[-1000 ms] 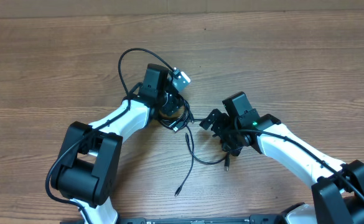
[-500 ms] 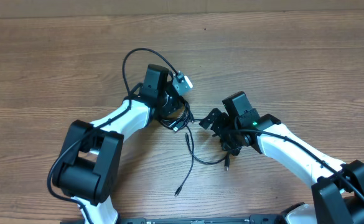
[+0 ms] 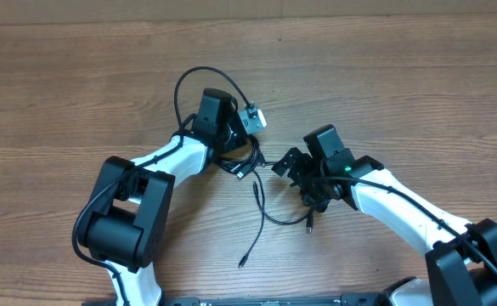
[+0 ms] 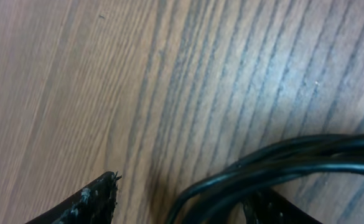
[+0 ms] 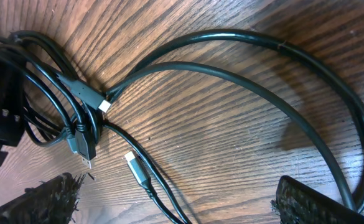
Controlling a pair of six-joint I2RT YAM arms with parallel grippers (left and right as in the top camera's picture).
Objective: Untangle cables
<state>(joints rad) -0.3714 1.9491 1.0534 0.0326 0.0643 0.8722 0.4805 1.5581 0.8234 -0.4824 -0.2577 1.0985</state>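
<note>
From overhead the left gripper's fingers are hiding under its own wrist; in the wrist view only the two dark tips are showing, cut off by the lower edge. They are standing apart with the cables running between them, and a gap is showing between the cords and the left-hand tip, so nothing is being pinched. A small pale block is showing on the left gripper's far right; it is part of the gripper. The right gripper, to the right of the left gripper and a little nearer the robot, is gaping wide; its frayed tips are resting at the frame's lower corners and holding nothing.

The main tangle is lying directly under the left gripper. One loop is arching out past it on the far side. One cord is trailing from it toward the robot, its long axis running near-to-far with a slight slant, ending in a small plug. Another strand is curving right, ending beneath the right arm. Two silvery plug tips are showing in the right wrist view, the lower one pointing up and left, the upper one down and right.

The table is brown wood grain; a paler tan strip is running along its far edge, and what that strip is remains unclear.
</note>
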